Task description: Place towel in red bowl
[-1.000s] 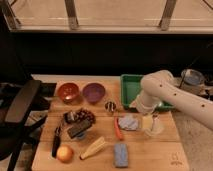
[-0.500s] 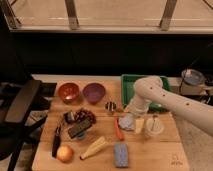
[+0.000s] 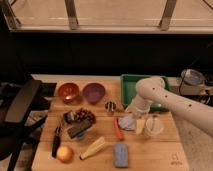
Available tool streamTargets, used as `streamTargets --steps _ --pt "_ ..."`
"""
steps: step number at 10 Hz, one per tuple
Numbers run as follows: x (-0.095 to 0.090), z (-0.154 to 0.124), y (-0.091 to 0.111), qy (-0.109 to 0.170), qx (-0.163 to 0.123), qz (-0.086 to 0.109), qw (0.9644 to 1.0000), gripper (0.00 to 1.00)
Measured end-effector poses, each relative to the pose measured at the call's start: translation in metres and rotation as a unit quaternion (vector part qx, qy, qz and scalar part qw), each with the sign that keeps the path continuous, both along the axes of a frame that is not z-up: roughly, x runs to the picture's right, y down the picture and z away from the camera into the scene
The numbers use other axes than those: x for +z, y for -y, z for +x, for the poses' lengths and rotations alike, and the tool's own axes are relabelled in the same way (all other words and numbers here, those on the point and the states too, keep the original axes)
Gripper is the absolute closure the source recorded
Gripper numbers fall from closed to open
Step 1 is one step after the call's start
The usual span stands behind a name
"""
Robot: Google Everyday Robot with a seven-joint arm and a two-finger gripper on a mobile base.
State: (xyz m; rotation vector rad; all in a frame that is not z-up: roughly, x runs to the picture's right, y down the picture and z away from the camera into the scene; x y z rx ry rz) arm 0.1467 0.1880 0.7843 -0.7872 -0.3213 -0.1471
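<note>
The red bowl (image 3: 68, 92) stands at the back left of the wooden table, empty. The towel (image 3: 126, 122) is a small pale blue-grey cloth lying crumpled on the table right of centre, next to a red pepper (image 3: 118, 129). My white arm comes in from the right and bends down. My gripper (image 3: 132, 115) is above the towel, not yet touching it. The gripper's tip is seen in front of the cloth.
A purple bowl (image 3: 93, 92) sits right of the red bowl. A green tray (image 3: 129, 82) is behind my arm. Also on the table are a metal cup (image 3: 110, 105), grapes (image 3: 85, 115), a clear cup (image 3: 154, 127), a blue sponge (image 3: 120, 154), a knife (image 3: 56, 143) and an orange (image 3: 64, 153). A black chair (image 3: 22, 103) stands at the left.
My arm has moved down, bringing the gripper closer to the towel. The towel lies in the same place.
</note>
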Motion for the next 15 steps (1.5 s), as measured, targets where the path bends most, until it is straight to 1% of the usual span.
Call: streamTargets --steps 2,3,4,7,9,10,11,12,13,15 --pt "0.01 -0.022 -0.001 0.011 0.008 0.014 0.9998 0.2" --pt "0.018 -0.033 -0.003 0.017 0.009 0.018 0.9997 0.2" --pt "0.022 -0.038 -0.004 0.02 0.009 0.018 0.9996 0.2" --pt "0.05 -0.032 -0.014 0.012 0.019 0.01 0.9997 0.2" --pt "0.059 -0.021 -0.017 0.003 0.028 0.004 0.9996 0.21" --pt "0.061 -0.019 -0.019 0.002 0.03 0.002 0.9996 0.26" --pt "0.061 -0.017 -0.02 0.001 0.029 0.002 0.9996 0.36" --pt "0.058 -0.015 -0.018 0.0 0.031 0.007 0.9995 0.46" --pt "0.054 -0.013 -0.016 0.0 0.032 0.012 0.9994 0.58" --pt "0.049 -0.013 -0.012 0.003 0.034 0.017 0.9993 0.76"
